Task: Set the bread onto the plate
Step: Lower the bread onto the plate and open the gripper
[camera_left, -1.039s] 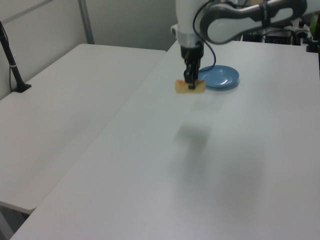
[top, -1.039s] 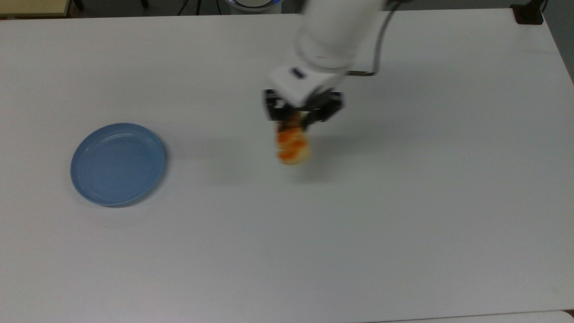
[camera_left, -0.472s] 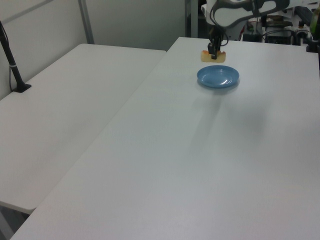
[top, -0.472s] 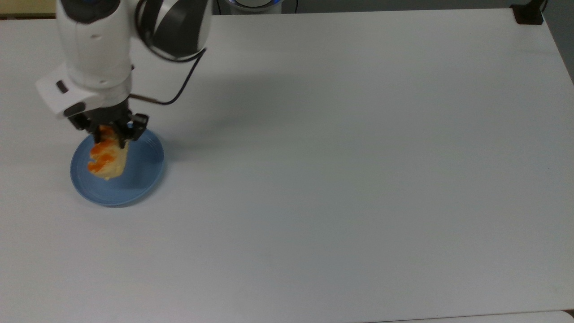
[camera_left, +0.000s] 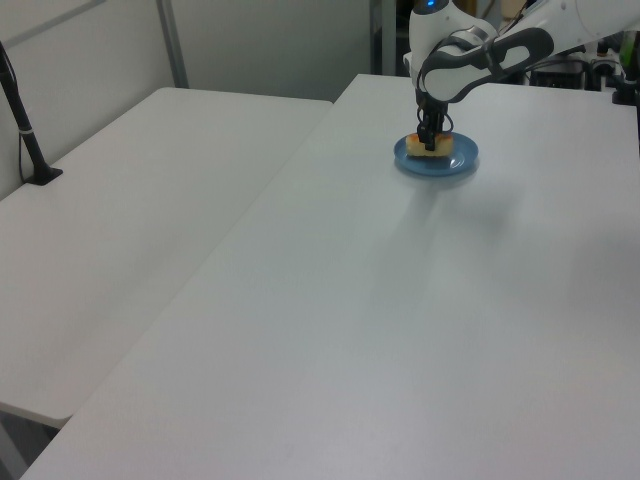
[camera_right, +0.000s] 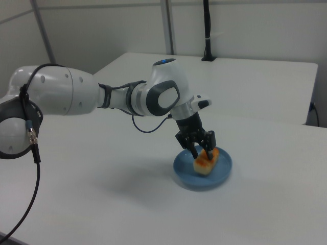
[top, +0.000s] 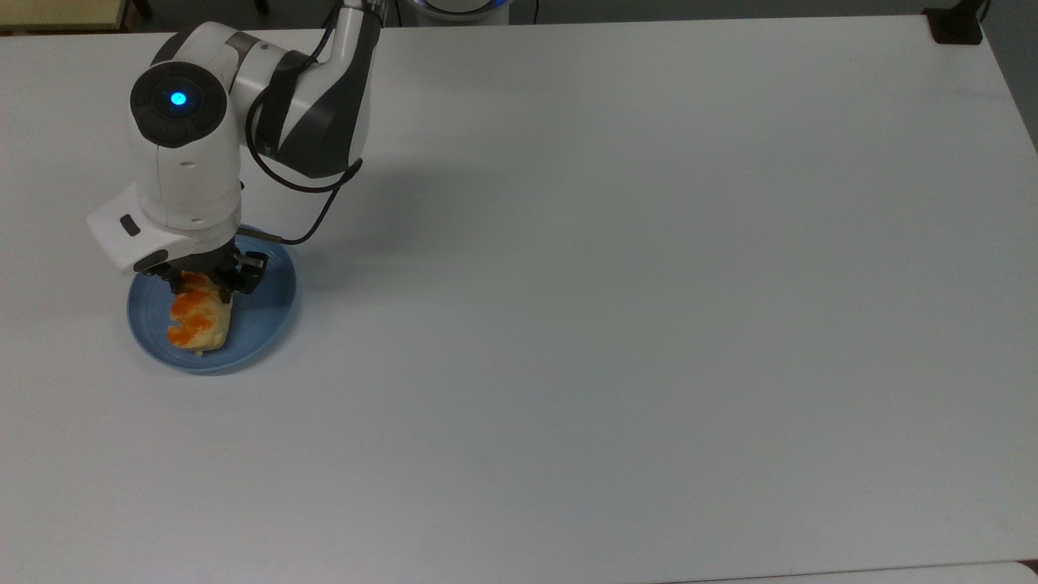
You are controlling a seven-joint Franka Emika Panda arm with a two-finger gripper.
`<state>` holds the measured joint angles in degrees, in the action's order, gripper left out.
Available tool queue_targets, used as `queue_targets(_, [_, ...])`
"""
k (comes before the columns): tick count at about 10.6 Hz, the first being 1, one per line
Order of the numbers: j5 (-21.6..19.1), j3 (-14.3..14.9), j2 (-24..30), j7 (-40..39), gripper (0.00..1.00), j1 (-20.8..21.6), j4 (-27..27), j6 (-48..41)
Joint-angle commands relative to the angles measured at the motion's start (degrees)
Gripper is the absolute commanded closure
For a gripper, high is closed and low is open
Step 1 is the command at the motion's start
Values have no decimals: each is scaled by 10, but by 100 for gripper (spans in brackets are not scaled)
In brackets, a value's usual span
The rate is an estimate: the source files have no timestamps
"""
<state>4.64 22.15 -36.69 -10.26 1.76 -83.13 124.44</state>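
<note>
Right view, near to far: plate (camera_right: 202, 175) rim on counter (camera_right: 127, 204), bread (camera_right: 206, 160) low over plate's middle, maybe touching; claw (camera_right: 201, 148) opening at its far end. I'd settle it flat, keep parting fingers slowly, then lift straight up so it doesn't roll.

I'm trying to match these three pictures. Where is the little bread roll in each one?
Top view: the bread is at far left, on the plate.
Left view: bread at upper right.
Right view: bread at lower middle.
Shared landmark: the blue plate under it.
</note>
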Motion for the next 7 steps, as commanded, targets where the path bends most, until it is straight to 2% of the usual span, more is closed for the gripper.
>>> queue_targets(1, [-4,2,52,14,0,3,-13,-26])
queue_targets(2, [-3,0,86,48,0,8,-10,-88])
queue_targets(4, [-3,-20,189,93,0,10,-15,-209])
queue_targets(5, [-4,-36,239,95,0,9,-33,-253])
queue_targets(7, [-4,-49,317,118,0,11,-68,-298])
